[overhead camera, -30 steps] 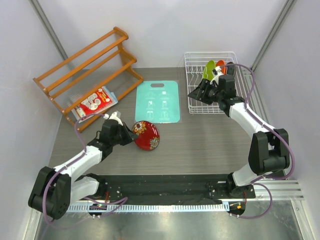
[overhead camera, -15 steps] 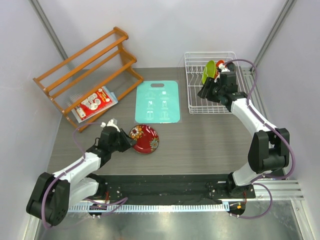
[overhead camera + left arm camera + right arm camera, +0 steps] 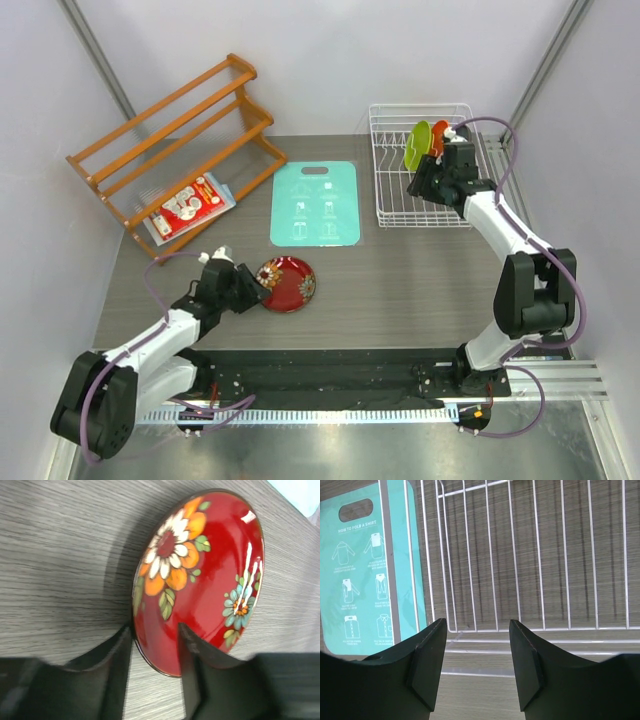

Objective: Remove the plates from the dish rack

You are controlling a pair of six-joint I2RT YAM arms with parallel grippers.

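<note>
While the left pincer sits slightly spread astride the left rim of the dark red floral plate, clamping nothing, that plate lies face up on the table, near the front and left of centre. The right pincer hangs spread and empty over the near-left part of the white wire dish rack at the far right. A lime green plate and an orange plate stand on edge in the rack's far half. A teal shirt-folding board lies flat just left of the rack.
</note>
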